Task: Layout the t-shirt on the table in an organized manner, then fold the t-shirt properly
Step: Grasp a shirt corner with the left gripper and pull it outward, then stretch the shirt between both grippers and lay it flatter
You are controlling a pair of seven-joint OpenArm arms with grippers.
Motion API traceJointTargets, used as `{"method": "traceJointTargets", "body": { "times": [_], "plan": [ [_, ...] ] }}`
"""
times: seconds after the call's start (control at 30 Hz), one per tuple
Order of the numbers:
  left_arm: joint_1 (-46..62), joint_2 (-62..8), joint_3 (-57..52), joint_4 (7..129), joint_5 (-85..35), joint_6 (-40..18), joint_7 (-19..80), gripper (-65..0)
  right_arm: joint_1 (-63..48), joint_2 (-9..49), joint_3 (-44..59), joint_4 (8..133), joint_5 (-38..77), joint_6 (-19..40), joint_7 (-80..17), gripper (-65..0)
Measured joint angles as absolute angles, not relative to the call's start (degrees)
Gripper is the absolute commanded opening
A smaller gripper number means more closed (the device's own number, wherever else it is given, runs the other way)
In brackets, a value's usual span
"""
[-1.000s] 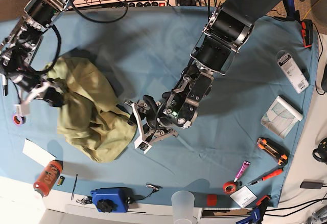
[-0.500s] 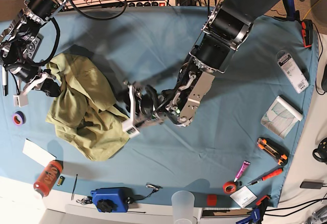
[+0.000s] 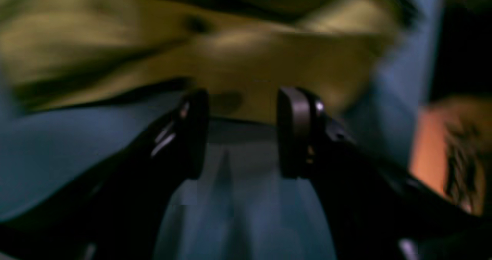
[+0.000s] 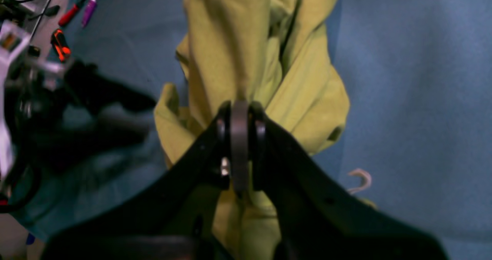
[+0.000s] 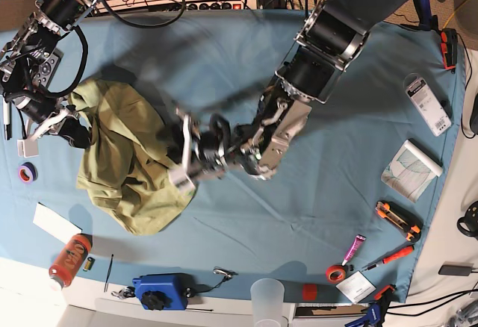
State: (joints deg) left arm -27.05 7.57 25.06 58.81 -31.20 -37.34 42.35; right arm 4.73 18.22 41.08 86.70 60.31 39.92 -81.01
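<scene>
Left wrist view: the picture is blurred. The left gripper (image 3: 242, 131) fills the lower middle, its two dark fingers (image 3: 294, 131) standing apart with the t-shirt's edge and blue cloth between them. Just above the fingertips, across the upper half of the frame, lies the t-shirt (image 3: 215, 48), olive green; its edge sits right at the fingertips, though the blur hides whether they touch it. The table (image 3: 238, 214) shows blue at the bottom and along the right.

Right wrist view: the right gripper (image 4: 239, 144) sits at centre, its fingers pressed together on a fold of the t-shirt (image 4: 246, 52), which runs from the top of the frame down between them. The table (image 4: 415, 79) is bare blue on the right.

Base view: the t-shirt (image 5: 123, 155) lies bunched at the left of the table (image 5: 224, 58). The right gripper (image 5: 66, 127) pinches its left edge. The left gripper (image 5: 184, 155) is at the shirt's right edge, fingers spread. An orange can (image 5: 69, 259) lies at lower left, a blue box (image 5: 159, 290) at the bottom edge.
</scene>
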Motion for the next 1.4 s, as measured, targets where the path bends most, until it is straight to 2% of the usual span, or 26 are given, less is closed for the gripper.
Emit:
{"method": "traceJointTargets", "body": {
  "times": [0.07, 0.1, 0.17, 0.23, 0.37, 0.5, 0.67, 0.83, 0.9, 1.0, 1.07, 1.13, 1.3, 1.4],
  "plan": [
    [-26.4, 7.6, 26.0, 58.8, -32.5, -37.0, 43.7, -35.6, 4.7, 18.2, 41.1, 86.7, 60.3, 39.9, -81.0, -65.0],
    [-26.4, 7.6, 26.2, 58.7, -32.7, -36.9, 44.2, -35.6, 4.7, 18.2, 41.1, 86.7, 60.1, 39.9, -81.0, -61.8],
    [-26.7, 7.6, 26.2, 58.7, -34.8, -36.9, 44.0, -35.6, 4.7, 18.2, 41.1, 86.7, 59.5, 39.9, -81.0, -51.0],
    [-27.1, 7.6, 26.1, 59.2, -35.8, -36.9, 46.2, -35.6, 4.7, 18.5, 41.1, 86.7, 57.7, 39.9, -81.0, -45.9],
    [-26.9, 7.6, 24.1, 62.6, -35.4, -36.5, 54.2, -35.6, 4.7, 18.9, 41.4, 86.7, 56.7, 39.9, -81.0, -45.9],
    [-27.3, 7.6, 17.5, 66.7, -35.7, -30.1, 53.9, -35.6, 4.8, 18.8, 41.7, 86.7, 56.6, 39.9, -81.0, -45.9],
    [-27.2, 7.6, 8.8, 67.4, -35.4, -29.8, 58.0, -35.6, 4.6, 18.7, 36.7, 86.7, 57.5, 39.9, -81.0, -45.9],
    [-27.2, 7.5, 1.0, 67.4, -38.7, -32.4, 62.2, -35.6, 4.6, 18.6, 27.6, 86.8, 61.3, 39.9, -80.9, -45.9],
    [-27.2, 6.6, -1.0, 67.4, -42.7, -32.5, 63.5, -35.6, 4.7, 18.6, 22.8, 86.9, 56.9, 39.9, -80.7, -45.9],
    [-27.2, 3.4, -3.5, 67.4, -46.3, -32.6, 65.1, -35.6, 4.7, 18.7, 14.5, 87.0, 41.6, 40.0, -80.1, -46.1],
    [-27.2, 0.8, -4.7, 67.4, -48.2, -32.6, 66.5, -35.6, 4.8, 18.8, 9.8, 87.4, 34.2, 40.3, -77.8, -49.9],
    [-27.0, -1.2, -5.0, 67.4, -50.3, -32.6, 66.7, -35.6, 5.4, 19.1, 6.5, 87.8, 29.6, 40.2, -76.9, -64.6],
    [-27.0, -4.1, -4.7, 67.4, -53.2, -32.6, 66.9, -35.6, 5.3, 19.5, 5.2, 88.3, 31.4, 38.8, -77.7, -65.0],
    [-26.6, -5.3, -4.9, 67.4, -53.0, -32.6, 66.9, -35.6, 3.2, 19.5, 7.6, 91.2, 39.5, 39.5, -80.4, -65.0]
  ]
}}
